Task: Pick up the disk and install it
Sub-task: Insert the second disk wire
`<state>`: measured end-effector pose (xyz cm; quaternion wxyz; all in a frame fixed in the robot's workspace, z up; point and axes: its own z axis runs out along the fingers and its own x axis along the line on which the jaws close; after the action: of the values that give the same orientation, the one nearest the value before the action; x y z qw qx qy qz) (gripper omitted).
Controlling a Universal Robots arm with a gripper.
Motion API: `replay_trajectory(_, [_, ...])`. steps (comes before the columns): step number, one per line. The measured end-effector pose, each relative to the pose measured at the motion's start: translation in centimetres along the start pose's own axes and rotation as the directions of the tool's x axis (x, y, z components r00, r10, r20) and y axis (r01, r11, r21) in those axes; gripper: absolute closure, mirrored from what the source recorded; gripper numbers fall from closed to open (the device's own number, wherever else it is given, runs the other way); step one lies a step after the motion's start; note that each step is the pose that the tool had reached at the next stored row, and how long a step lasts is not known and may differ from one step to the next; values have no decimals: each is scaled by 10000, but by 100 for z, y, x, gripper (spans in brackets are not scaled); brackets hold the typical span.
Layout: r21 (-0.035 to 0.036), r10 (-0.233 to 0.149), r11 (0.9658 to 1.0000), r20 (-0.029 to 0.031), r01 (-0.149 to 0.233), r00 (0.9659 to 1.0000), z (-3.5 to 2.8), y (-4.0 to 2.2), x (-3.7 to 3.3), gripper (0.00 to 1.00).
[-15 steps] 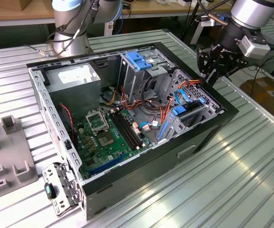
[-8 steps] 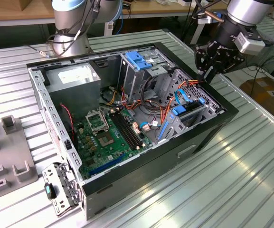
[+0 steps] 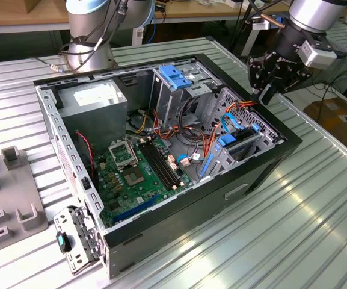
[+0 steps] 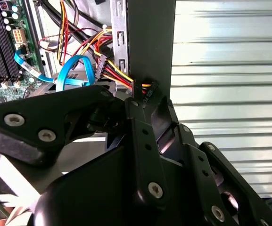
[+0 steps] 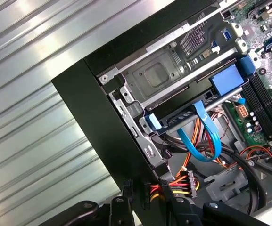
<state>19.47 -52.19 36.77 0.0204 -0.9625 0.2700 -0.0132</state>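
Note:
The disk [image 3: 239, 139] sits in the drive bay at the front end of the open computer case [image 3: 269, 159]. Its blue frame edges and dark edge show, and its label is hidden. In the first wrist view the disk [image 5: 152, 123] lies in the slot under a metal cage plate, with a blue data cable [image 5: 202, 134] looping beside it. My gripper [image 3: 264, 93] hangs over the case's far corner at the exterior view's right, apart from the disk. Its fingers [image 5: 118, 207] stand apart with a black cable plug between them. In the second wrist view the gripper [image 4: 119, 101] hovers over the case wall and a bundle of coloured power cables [image 4: 112, 70].
A grey power-supply box [image 3: 95, 99], a metal cage with a blue latch [image 3: 174, 75] and the green motherboard [image 3: 131, 168] fill the case. Another arm's base [image 3: 89, 36] stands behind it. A grey fixture [image 3: 14, 198] lies at the exterior view's left on the ribbed metal table [image 3: 293, 241].

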Motion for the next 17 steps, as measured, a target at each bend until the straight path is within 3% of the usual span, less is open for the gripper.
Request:
replay_trajectory(3, [0,1,10000,0,-1,10000,0,0,0,66])
replay_trajectory(5, [0,1,10000,0,-1,10000,0,0,0,79])
replay_trajectory(17, [0,1,10000,0,-1,10000,10,1,0,79])
